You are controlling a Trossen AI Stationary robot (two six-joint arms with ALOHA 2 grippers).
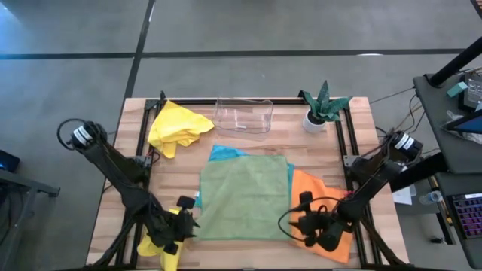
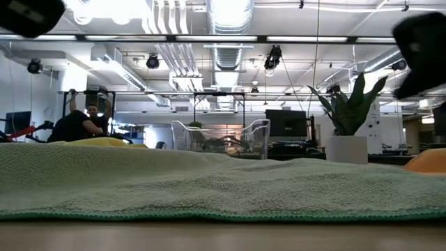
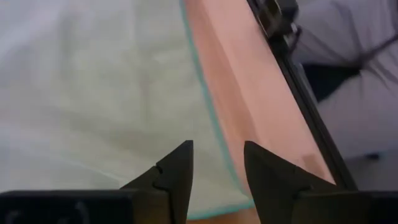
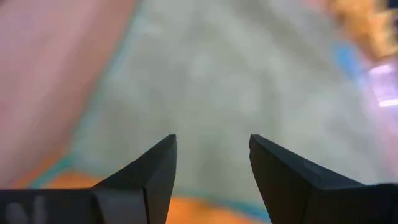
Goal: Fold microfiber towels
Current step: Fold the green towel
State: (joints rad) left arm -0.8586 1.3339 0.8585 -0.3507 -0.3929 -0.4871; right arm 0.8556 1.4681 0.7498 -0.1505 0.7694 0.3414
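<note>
Left gripper [image 3: 217, 180] stands part open and empty at the sage green towel [image 1: 245, 197]'s seven o'clock corner; right gripper [image 4: 212, 168] gapes empty at five o'clock. The towel lies flat mid-table, probably over the turquoise one. Soft, limp, light cloth: pinch both near corners.

Big towel [image 1: 245, 197] flat mid-table, lying on another towel [image 1: 224, 153] that pokes out at its far edge. A third towel [image 1: 320, 197] under its right side. Crumpled towel [image 1: 178, 128] at far left, tray [image 1: 244, 115] right of it, plant [image 1: 322, 107] far right. Last towel [image 1: 161, 245] at near left edge.
</note>
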